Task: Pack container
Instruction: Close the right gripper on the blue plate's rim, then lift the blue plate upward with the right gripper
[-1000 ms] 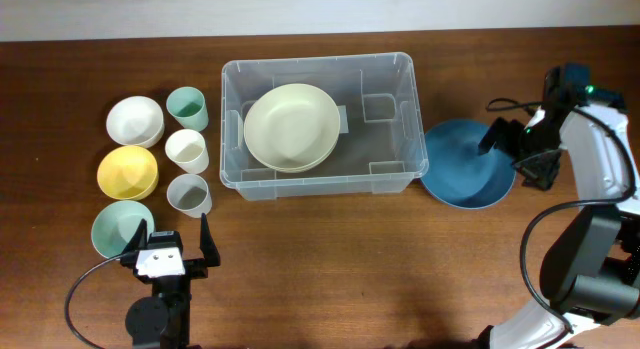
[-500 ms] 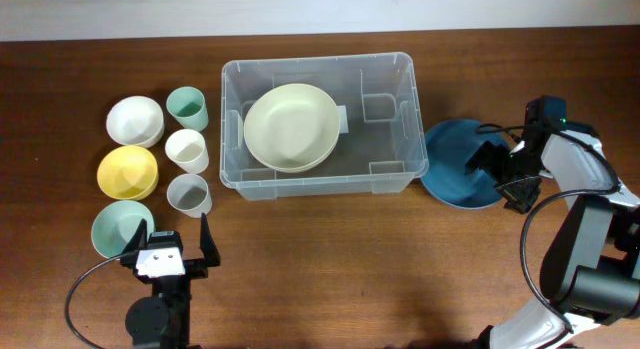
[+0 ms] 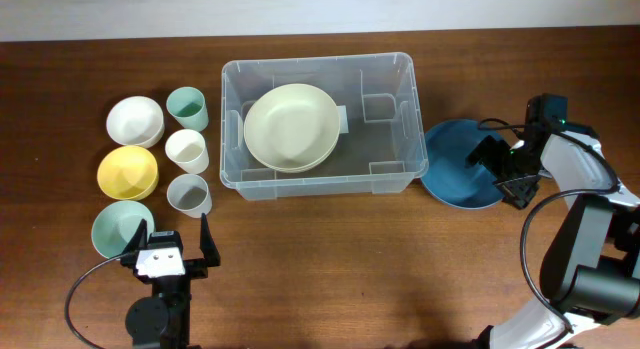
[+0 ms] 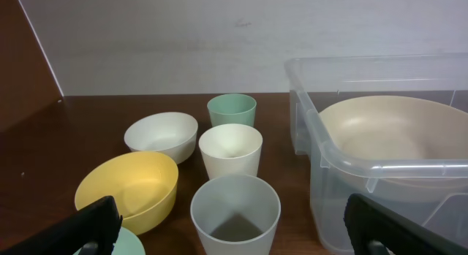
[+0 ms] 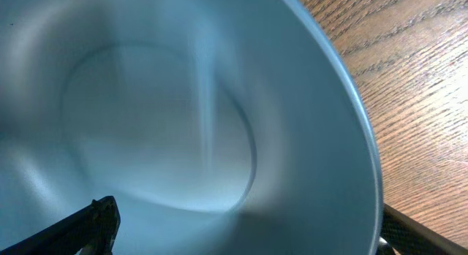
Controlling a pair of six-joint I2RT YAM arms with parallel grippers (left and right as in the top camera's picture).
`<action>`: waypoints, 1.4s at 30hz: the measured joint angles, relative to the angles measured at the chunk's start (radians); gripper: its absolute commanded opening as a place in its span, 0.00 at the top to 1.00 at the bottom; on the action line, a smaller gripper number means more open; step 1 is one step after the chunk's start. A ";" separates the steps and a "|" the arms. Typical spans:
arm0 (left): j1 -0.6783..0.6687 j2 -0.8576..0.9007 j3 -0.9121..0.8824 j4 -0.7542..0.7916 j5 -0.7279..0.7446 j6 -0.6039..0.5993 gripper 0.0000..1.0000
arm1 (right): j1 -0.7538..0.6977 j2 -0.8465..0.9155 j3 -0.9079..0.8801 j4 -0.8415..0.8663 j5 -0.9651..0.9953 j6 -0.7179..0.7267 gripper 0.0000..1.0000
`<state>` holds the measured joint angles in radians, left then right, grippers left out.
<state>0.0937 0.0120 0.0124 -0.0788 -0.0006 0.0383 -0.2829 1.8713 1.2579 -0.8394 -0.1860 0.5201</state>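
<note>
Where right tool (image 3: 503,175) straddles blue bowl (image 3: 450,164) rim, jaws apart, fingertips (image 5: 99,215) cropped; left tool (image 3: 174,231) spread wide.

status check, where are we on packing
Left gripper open, holding nothing. Right gripper open astride blue bowl rim. Container holds one cream bowl. Nothing between blue bowl and container.

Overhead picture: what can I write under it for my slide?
Right tool at the blue bowl beside the clear container, which holds a cream bowl; small bowls and cups stand left.
</note>
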 measured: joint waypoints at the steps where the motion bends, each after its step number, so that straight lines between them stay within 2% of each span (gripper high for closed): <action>1: 0.000 0.000 0.000 0.000 0.000 0.000 0.00 | 0.000 0.004 0.000 0.003 -0.001 0.001 0.01; 4: 0.000 0.000 0.000 0.000 0.000 0.000 0.00 | 0.000 0.019 -0.001 0.009 -0.007 0.003 0.02; 6: 0.000 0.000 0.000 0.000 0.000 0.000 0.00 | 0.000 0.024 -0.005 0.013 -0.009 0.004 0.08; 9: 0.000 0.000 0.000 0.000 0.000 0.000 0.00 | 0.000 0.024 -0.005 0.021 -0.014 0.005 0.24; 12: 0.000 0.000 0.000 0.000 0.000 0.000 0.00 | 0.000 0.025 -0.005 0.022 -0.014 0.001 0.53; 14: 0.000 0.000 0.000 0.000 0.000 0.000 0.00 | 0.000 0.025 -0.005 0.025 -0.016 0.007 0.67; 20: 0.000 0.000 0.000 0.000 0.000 0.000 0.00 | -0.006 0.026 -0.005 0.033 -0.018 0.011 0.79; 23: 0.000 0.000 0.000 0.000 0.000 0.000 0.00 | -0.024 0.026 -0.005 0.033 -0.020 0.012 0.96; 36: 0.000 0.000 0.000 0.000 0.000 0.000 0.00 | -0.192 0.026 -0.005 0.042 -0.027 0.014 0.96; 42: 0.000 0.000 0.000 0.000 0.000 0.000 0.00 | -0.252 0.027 -0.001 0.106 -0.135 -0.016 0.96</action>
<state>0.0937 0.0116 0.0124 -0.0788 -0.0006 0.0383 -0.5346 1.8980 1.2568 -0.7338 -0.3210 0.5045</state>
